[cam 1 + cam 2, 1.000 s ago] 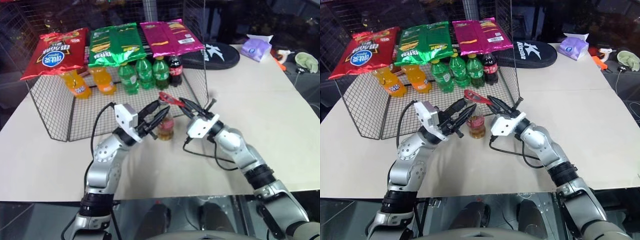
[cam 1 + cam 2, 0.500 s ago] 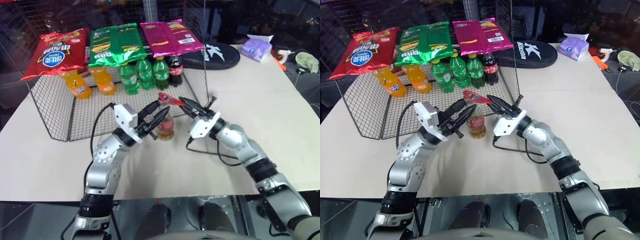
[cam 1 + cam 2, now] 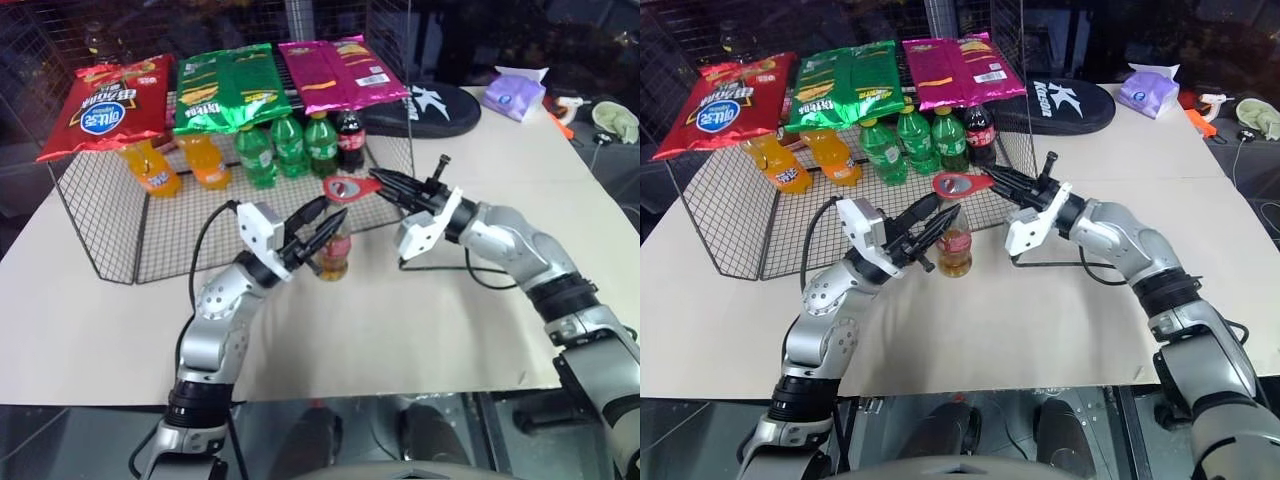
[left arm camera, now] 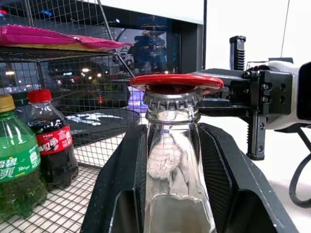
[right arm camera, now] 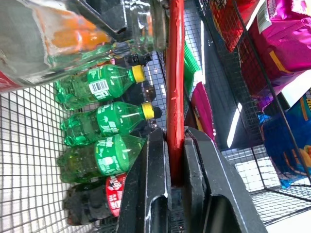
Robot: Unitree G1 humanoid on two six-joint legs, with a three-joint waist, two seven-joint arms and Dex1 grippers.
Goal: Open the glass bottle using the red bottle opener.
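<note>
Levering up the red bottle opener (image 3: 348,188), pinched in the right gripper (image 3: 385,184), on the cap of the glass bottle (image 3: 333,252) clamped by the left gripper (image 3: 322,220); next, lift the opener away.

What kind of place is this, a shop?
Probably a pretend shop on a table: a wire mesh rack holds green plastic soda bottles, with red, green and pink snack bags on top.

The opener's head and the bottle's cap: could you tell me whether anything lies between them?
Nothing: in the left wrist view the opener rests directly on the cap of the bottle.
</note>
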